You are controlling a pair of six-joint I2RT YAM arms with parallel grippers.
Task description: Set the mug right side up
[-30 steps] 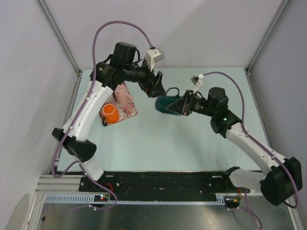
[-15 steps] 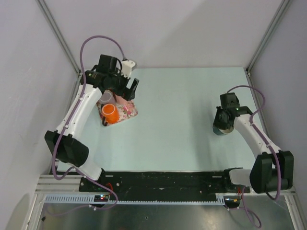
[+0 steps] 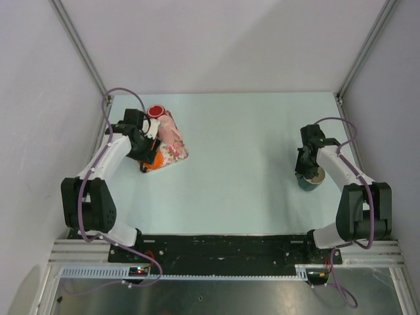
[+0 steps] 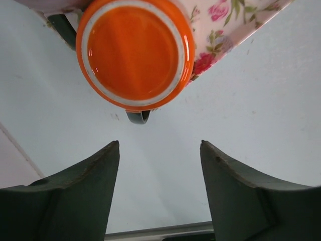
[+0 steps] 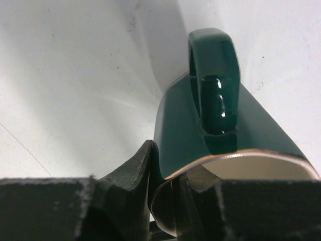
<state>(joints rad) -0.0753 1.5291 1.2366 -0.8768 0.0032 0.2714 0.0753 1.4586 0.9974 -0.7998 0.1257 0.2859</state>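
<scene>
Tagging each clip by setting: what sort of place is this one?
Probably a lab robot test cell: plain panel walls, aluminium frame posts, and a black mounting rail.

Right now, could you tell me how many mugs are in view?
2 for certain: an orange mug at the floral item's corner, ahead of the open left gripper, and a dark green mug held by the right gripper. A red-topped item nearby may be a third.

White links [image 3: 102, 157], black joints [image 3: 83, 205], purple cables [image 3: 122, 90].

No legible text, labels, numbers; seemingly none.
</scene>
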